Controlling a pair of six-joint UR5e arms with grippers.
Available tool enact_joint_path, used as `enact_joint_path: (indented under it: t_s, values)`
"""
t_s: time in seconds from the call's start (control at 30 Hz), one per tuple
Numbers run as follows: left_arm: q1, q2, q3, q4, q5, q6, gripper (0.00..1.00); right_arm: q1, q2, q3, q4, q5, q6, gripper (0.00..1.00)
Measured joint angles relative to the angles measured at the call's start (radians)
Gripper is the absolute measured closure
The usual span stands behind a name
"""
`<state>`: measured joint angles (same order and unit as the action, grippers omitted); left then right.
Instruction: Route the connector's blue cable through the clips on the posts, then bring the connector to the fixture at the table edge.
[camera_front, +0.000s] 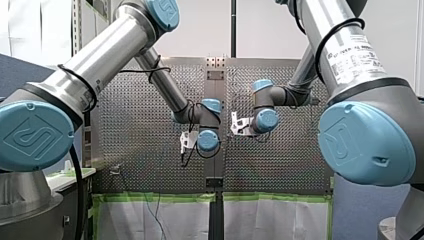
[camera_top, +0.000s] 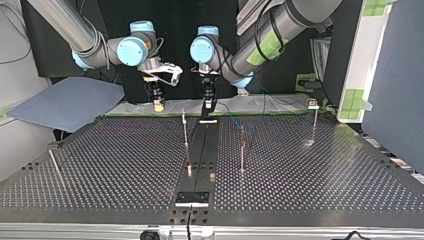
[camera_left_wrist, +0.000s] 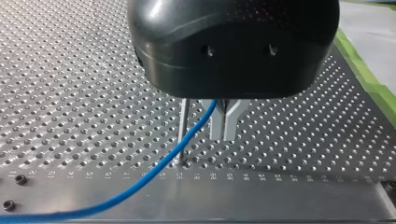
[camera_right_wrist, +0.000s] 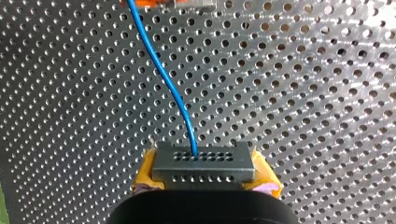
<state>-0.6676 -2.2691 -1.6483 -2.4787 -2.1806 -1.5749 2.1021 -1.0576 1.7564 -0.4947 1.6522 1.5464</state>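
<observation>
My right gripper (camera_right_wrist: 203, 181) is shut on the connector (camera_right_wrist: 203, 161), a dark grey block with rows of small holes, held between yellow pads (camera_right_wrist: 144, 179). The blue cable (camera_right_wrist: 163, 74) leaves the connector's face and runs ahead over the perforated table. My left gripper (camera_left_wrist: 224, 138) has its metal fingers (camera_left_wrist: 217, 122) pressed together. The blue cable (camera_left_wrist: 196, 128) comes out at their roots and sweeps away across the plate, passing a thin post (camera_left_wrist: 183, 126) beside the fingers. In the top view, my right gripper (camera_top: 159, 105) and my left gripper (camera_top: 207, 111) hang side by side near the table's far edge.
Thin posts (camera_top: 185, 131) (camera_top: 242, 147) stand on either side of a dark centre strip (camera_top: 202, 150). Another post (camera_top: 315, 122) with a clip stands at the top view's right, and a leaning rod (camera_top: 54, 162) at its left. A dark fixture (camera_top: 192, 198) sits at the near edge.
</observation>
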Motion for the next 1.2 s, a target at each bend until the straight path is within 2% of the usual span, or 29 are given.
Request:
enact_joint_path:
  t_s: [0.17, 0.4, 0.63, 0.93, 1.2]
  values:
    - [0.0, 0.0, 0.007, 0.0, 0.0, 0.008, 1.0, -0.019, 0.01, 0.0, -0.012, -0.002, 0.0, 1.0]
    - [0.002, -0.001, 0.008, -0.002, 0.014, 0.013, 1.0, -0.038, 0.05, 0.0, -0.041, -0.008, -0.002, 1.0]
    - [0.006, -0.001, 0.013, -0.003, 0.026, 0.012, 1.0, -0.06, 0.058, 0.0, -0.087, -0.045, 0.006, 1.0]
    - [0.011, -0.003, 0.025, -0.005, 0.042, 0.001, 1.0, -0.084, 0.061, 0.0, -0.117, -0.084, 0.016, 1.0]
    - [0.022, -0.01, 0.04, -0.02, 0.055, 0.0, 1.0, -0.105, 0.064, -0.001, -0.128, -0.095, 0.027, 1.0]
